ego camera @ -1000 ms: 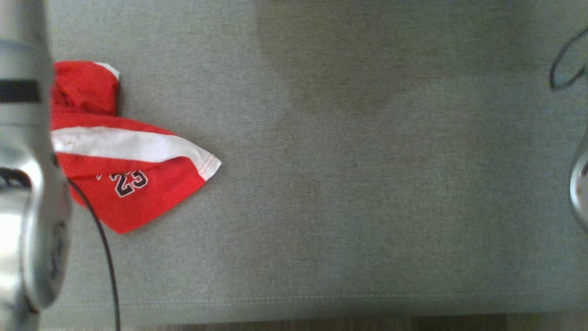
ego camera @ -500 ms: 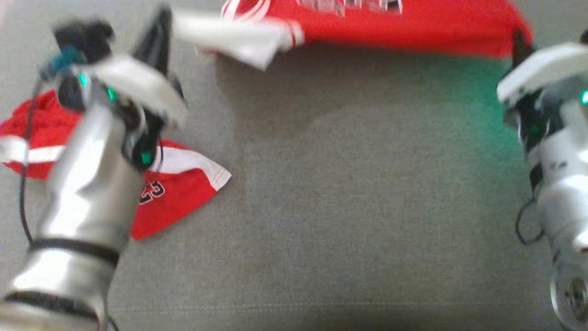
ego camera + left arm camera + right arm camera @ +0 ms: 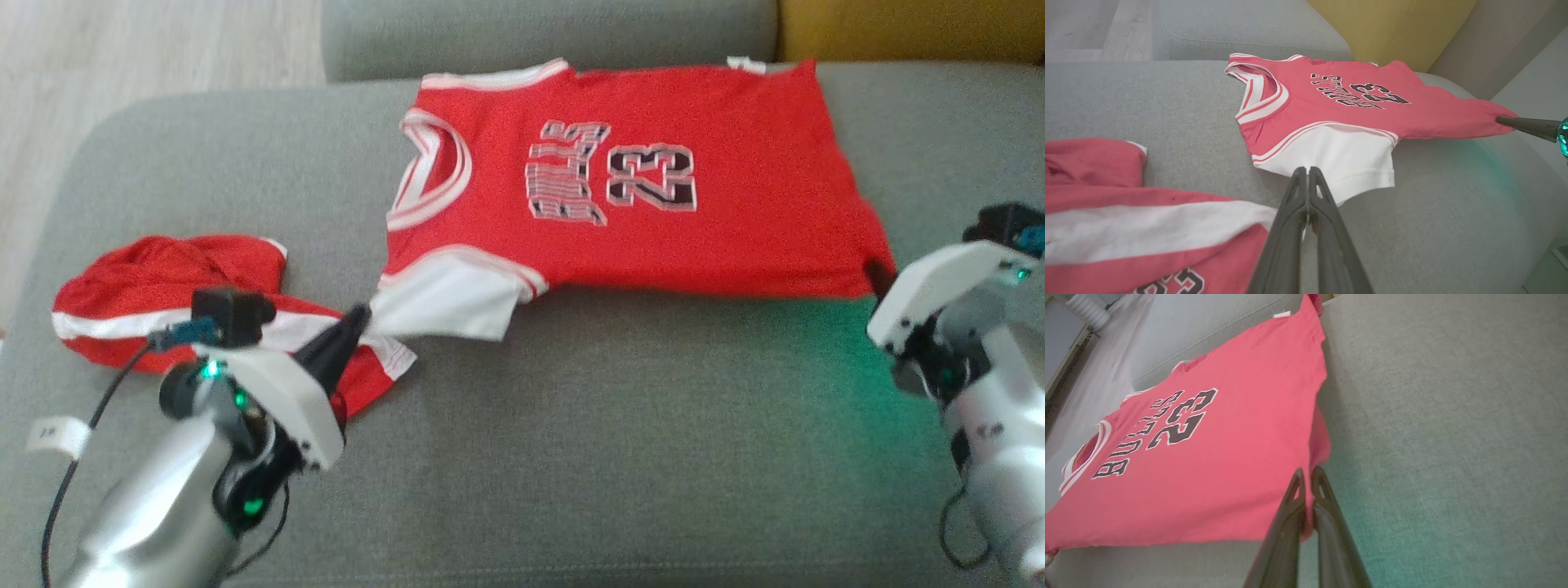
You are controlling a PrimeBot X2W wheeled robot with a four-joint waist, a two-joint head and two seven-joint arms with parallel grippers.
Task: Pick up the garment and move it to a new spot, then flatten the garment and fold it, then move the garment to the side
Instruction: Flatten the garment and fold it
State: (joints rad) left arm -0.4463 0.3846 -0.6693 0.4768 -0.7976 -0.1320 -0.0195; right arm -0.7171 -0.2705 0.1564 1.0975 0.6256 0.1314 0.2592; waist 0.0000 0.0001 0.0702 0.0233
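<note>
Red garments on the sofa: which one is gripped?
The spread BULLS jersey: left gripper pinches its white sleeve, right gripper its hem corner. The crumpled shorts lie free.

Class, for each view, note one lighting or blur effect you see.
Head view: green glow on the sofa beside the right hand; left forearm blurred. Left wrist view: jersey looks washed-out pink. Right wrist view: green tint low on the sofa.

Daylight was even, head cam kinda soft
Green glow hit the sofa (image 3: 653,425) by the right gripper (image 3: 880,276), faint shadow under the jersey (image 3: 653,245), left forearm (image 3: 155,506) came out blurry.
</note>
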